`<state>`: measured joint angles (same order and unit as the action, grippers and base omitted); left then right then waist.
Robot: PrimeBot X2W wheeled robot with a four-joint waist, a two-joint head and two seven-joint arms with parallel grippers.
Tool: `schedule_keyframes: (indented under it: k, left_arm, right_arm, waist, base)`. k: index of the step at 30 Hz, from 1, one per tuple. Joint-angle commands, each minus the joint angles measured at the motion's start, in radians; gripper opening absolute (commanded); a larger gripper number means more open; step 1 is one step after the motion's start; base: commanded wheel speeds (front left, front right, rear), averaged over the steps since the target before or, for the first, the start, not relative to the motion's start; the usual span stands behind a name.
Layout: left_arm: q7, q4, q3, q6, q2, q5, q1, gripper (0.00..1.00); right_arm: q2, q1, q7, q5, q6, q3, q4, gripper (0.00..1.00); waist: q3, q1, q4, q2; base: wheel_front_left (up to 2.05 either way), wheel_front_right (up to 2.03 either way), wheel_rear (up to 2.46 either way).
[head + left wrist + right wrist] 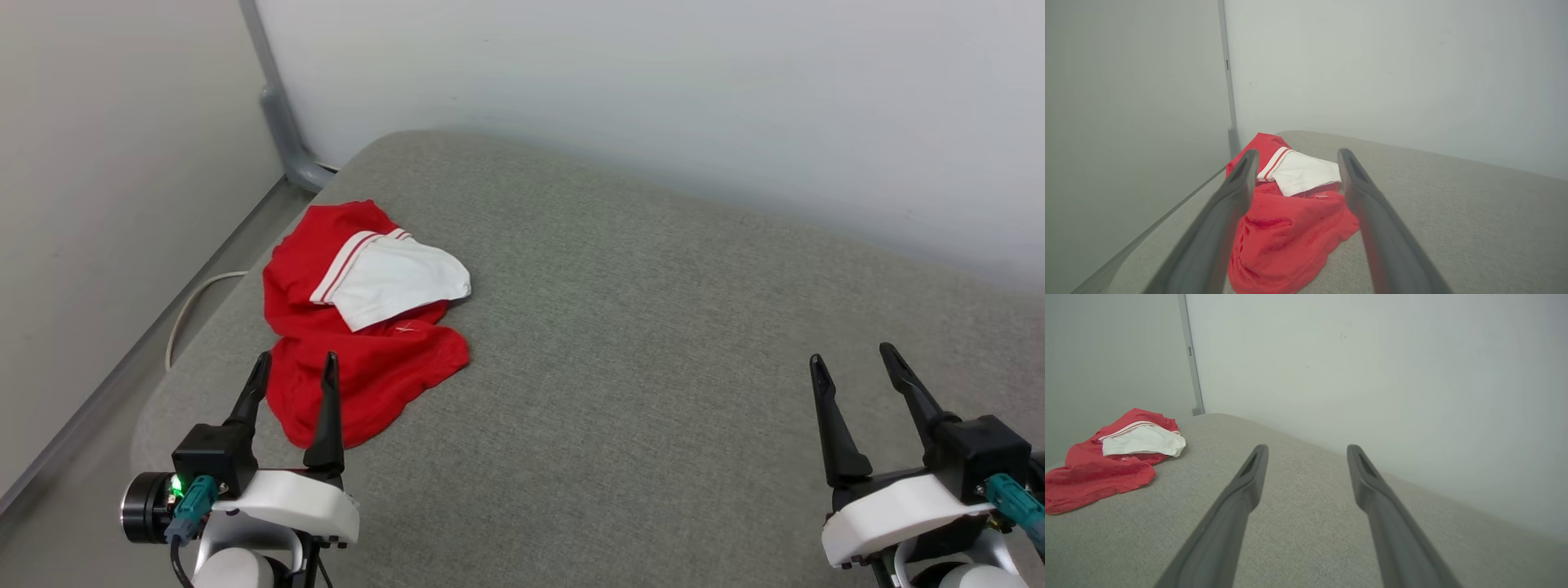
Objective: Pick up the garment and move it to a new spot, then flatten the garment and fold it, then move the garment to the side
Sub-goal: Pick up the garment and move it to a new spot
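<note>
Head view: garment [384, 363] on cushion [620, 327]; left end effector [296, 357], right end effector [850, 353] spread (empty)

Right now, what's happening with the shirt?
Nothing is held yet. The garment lies crumpled near the left edge of the grey cushion. The left gripper is open, with its fingers framing the garment's near end; it is not touching the garment. The right gripper is open over bare cushion, well away.
</note>
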<state>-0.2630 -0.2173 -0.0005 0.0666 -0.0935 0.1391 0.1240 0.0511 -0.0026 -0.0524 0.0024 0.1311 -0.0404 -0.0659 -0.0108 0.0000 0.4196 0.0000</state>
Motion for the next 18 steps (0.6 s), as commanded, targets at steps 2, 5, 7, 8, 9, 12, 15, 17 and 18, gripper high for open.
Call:
schedule_keyframes:
  k: [2,5,7,8,9,12,15,17,18]
  left_arm:
    - [-0.003,0.002,0.002,0.003,0.001,0.002,-0.002,1.00]
    - [-0.003,-0.002,0.010,0.006,0.004,0.008,-0.005,1.00]
    - [-0.003,-0.004,0.014,0.010,0.006,0.013,-0.008,1.00]
    - [-0.003,-0.005,0.015,0.011,0.006,0.012,-0.007,1.00]
    - [-0.003,-0.006,0.016,0.011,0.007,0.012,-0.005,1.00]
    - [-0.003,-0.017,0.023,0.014,0.005,0.019,0.008,1.00]
    - [0.002,-0.044,0.024,0.019,-0.004,0.025,0.033,1.00]
    - [0.031,-0.073,0.027,0.022,-0.006,0.047,0.067,1.00]
    - [0.044,-0.082,0.029,0.025,-0.011,0.054,0.093,1.00]
  right_arm:
    - [-0.001,-0.016,-0.003,0.002,-0.001,0.001,-0.009,1.00]
    - [-0.001,-0.015,-0.001,0.012,-0.001,0.003,-0.012,1.00]
    - [-0.001,-0.013,0.001,0.016,-0.001,0.003,-0.013,1.00]
    - [-0.001,-0.014,0.001,0.017,-0.001,0.003,-0.013,1.00]
    - [-0.001,-0.014,0.001,0.020,-0.001,0.002,-0.013,1.00]
    - [-0.001,-0.016,0.003,0.031,-0.001,0.004,-0.010,1.00]
    - [-0.001,-0.018,0.009,0.038,-0.001,0.000,-0.012,1.00]
    - [-0.001,-0.028,0.021,0.035,-0.001,0.004,-0.021,1.00]
    - [-0.001,-0.035,0.030,0.038,-0.001,0.006,-0.025,1.00]
  waist:
    - [-0.003,0.0000,0.034,0.0000]
    - [-0.003,0.0000,0.050,0.0000]
    - [-0.004,0.0000,0.057,0.0000]
    - [-0.004,0.0000,0.059,0.0000]
    - [-0.005,0.0000,0.061,0.0000]
    - [-0.007,0.0000,0.061,0.0000]
    - [-0.019,0.0000,0.057,0.0000]
    - [-0.044,0.0000,0.049,0.0000]
    - [-0.060,0.0000,0.043,0.0000]
  base:
    - [0.00,0.00,0.00]
    - [0.00,0.00,0.00]
    - [0.00,0.00,0.00]
    - [0.00,0.00,0.00]
    - [0.00,0.00,0.00]
    - [0.00,0.00,0.00]
    - [0.00,0.00,0.00]
    - [0.00,0.00,0.00]
    - [0.00,0.00,0.00]
